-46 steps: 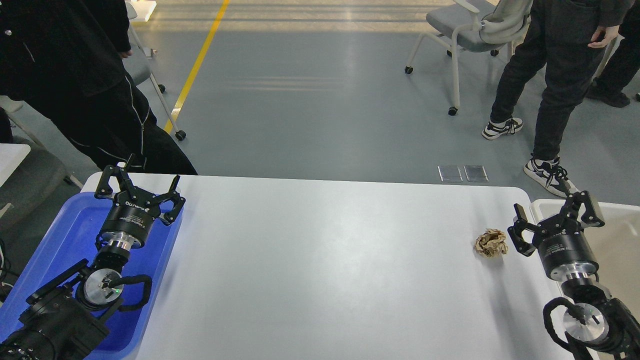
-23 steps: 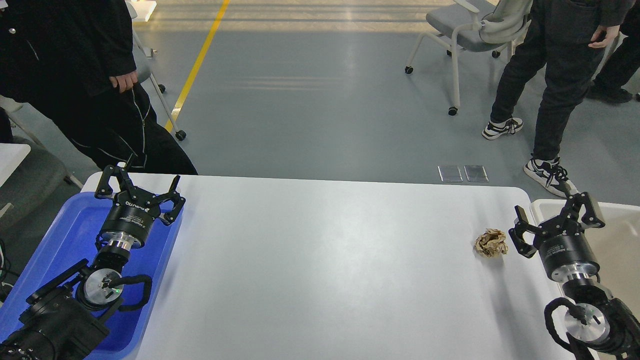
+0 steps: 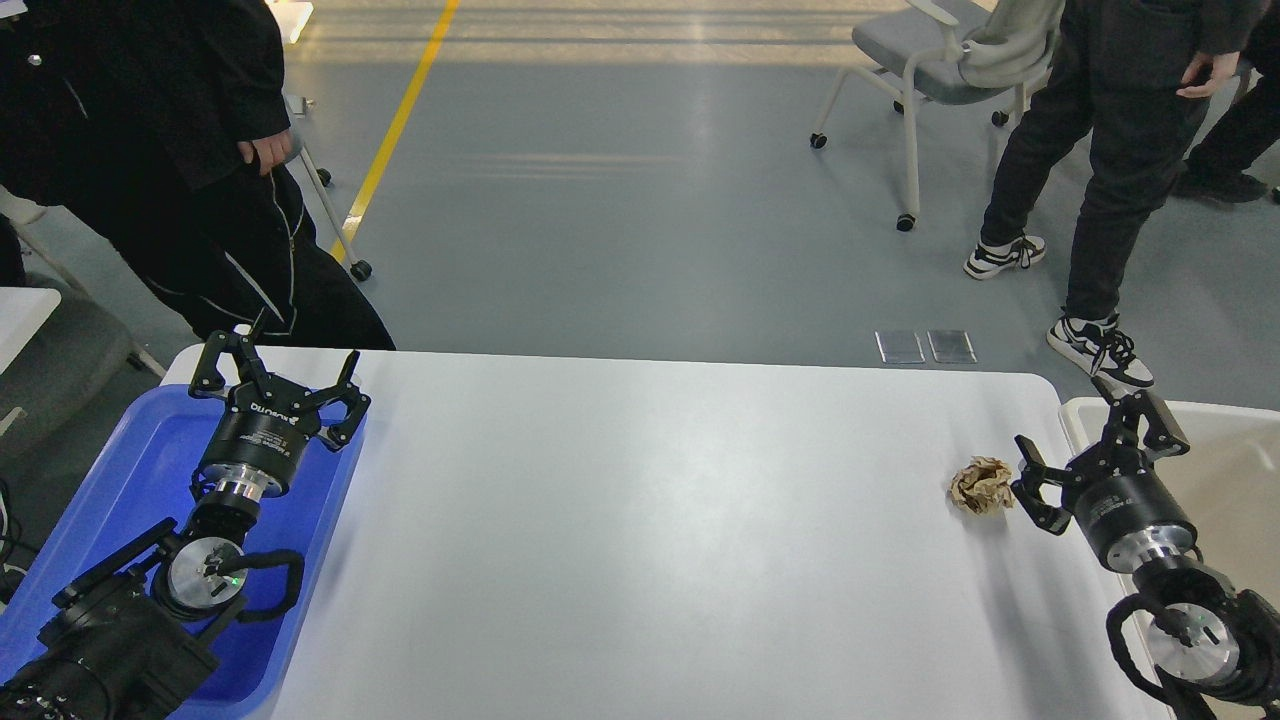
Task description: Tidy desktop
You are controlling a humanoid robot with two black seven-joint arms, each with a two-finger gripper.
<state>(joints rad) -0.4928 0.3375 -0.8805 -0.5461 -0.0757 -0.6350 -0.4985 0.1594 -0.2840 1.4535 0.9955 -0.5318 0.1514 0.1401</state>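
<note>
My right gripper spread wide, crumpled brown paper ball just left of its fingers on the white desktop; my left gripper gapes too.

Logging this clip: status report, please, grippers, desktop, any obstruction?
Left gripper open over blue tray, empty. Right gripper open beside crumpled paper ball, not gripping. Desktop otherwise bare; nothing between fingers and ball.

White lettering runs along the black collar of the left gripper, at the left of the frame over the blue tray, but it appears upside down and too small to make out with confidence. A fainter white label on the body of the right gripper, at the lower right, is likewise illegible. No other text, number or sign is readable anywhere in the frame.
</note>
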